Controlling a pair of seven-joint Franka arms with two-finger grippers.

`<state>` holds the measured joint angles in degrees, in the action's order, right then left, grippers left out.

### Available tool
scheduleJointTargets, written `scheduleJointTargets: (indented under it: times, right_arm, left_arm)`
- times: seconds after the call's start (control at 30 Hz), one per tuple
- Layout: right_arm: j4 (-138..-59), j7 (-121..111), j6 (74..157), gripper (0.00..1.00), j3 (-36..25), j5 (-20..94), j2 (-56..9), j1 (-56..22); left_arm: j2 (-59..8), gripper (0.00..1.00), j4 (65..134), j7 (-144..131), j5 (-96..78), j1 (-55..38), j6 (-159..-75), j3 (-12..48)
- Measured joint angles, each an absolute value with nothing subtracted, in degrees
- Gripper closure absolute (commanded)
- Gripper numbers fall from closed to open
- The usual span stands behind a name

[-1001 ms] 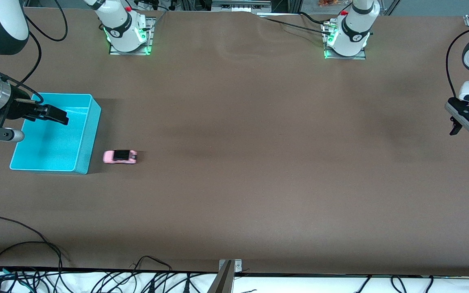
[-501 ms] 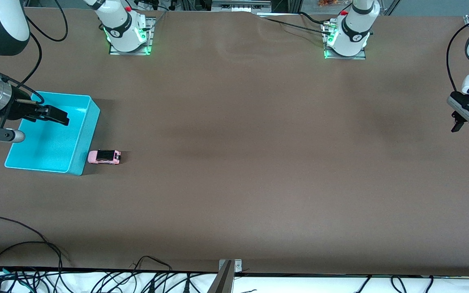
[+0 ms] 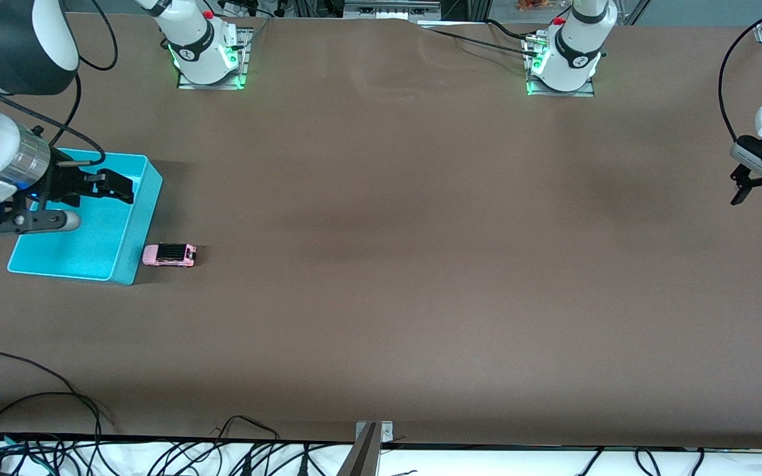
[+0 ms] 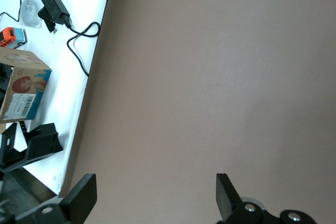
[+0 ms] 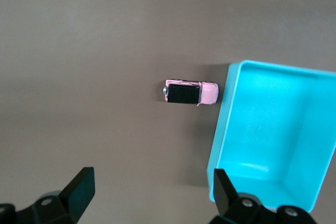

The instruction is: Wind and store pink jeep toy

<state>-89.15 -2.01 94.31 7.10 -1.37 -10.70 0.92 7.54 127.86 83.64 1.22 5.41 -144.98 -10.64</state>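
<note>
The pink jeep toy (image 3: 169, 254) stands on the brown table with its nose against the outer wall of the turquoise bin (image 3: 137, 231), toward the right arm's end. In the right wrist view the pink jeep toy (image 5: 190, 93) lies beside the turquoise bin (image 5: 273, 129). My right gripper (image 3: 120, 186) hangs open over the bin's side nearest the arm bases, with nothing between its jaws (image 5: 152, 190). My left gripper (image 3: 759, 217) hangs open and empty over the table's edge at the left arm's end, and its wrist view shows my left gripper (image 4: 155, 195) over bare table.
Both arm bases (image 3: 206, 49) (image 3: 566, 56) stand along the table's edge farthest from the front camera. Cables (image 3: 57, 449) and a metal bracket (image 3: 371, 439) line the nearest edge. A cardboard box (image 4: 21, 85) and a power adapter (image 4: 52, 9) lie off the table at the left arm's end.
The jeep rolled toward the right arm's end, hit the bin and nudged it, then stopped. My right gripper shifted over the bin toward the jeep. My left gripper drew back slightly.
</note>
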Motion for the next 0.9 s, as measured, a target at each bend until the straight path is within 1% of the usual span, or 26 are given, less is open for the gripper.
scheduleJointTargets:
  times: [0.2,0.43,0.57,0.9]
  right_arm:
    - [-89.2,-17.8,96.0,0.00,6.9,-1.4,-12.7,1.0]
    - [-89.2,-33.4,96.6,0.00,7.0,-1.4,-15.6,1.0]
    - [-89.3,-44.4,98.2,0.00,7.0,-1.4,-17.5,1.0]
    - [-89.7,-65.6,102.6,0.00,6.9,-1.4,-24.4,1.1]
  left_arm:
    - [10.0,0.00,126.4,74.1,1.2,5.4,-138.6,-8.4]
    - [11.4,0.00,119.5,55.7,1.2,5.4,-123.5,-5.2]
    - [11.5,0.00,116.0,47.8,1.2,5.4,-117.3,-4.0]
    - [11.7,0.00,111.2,36.4,4.9,5.4,-107.6,-0.5]
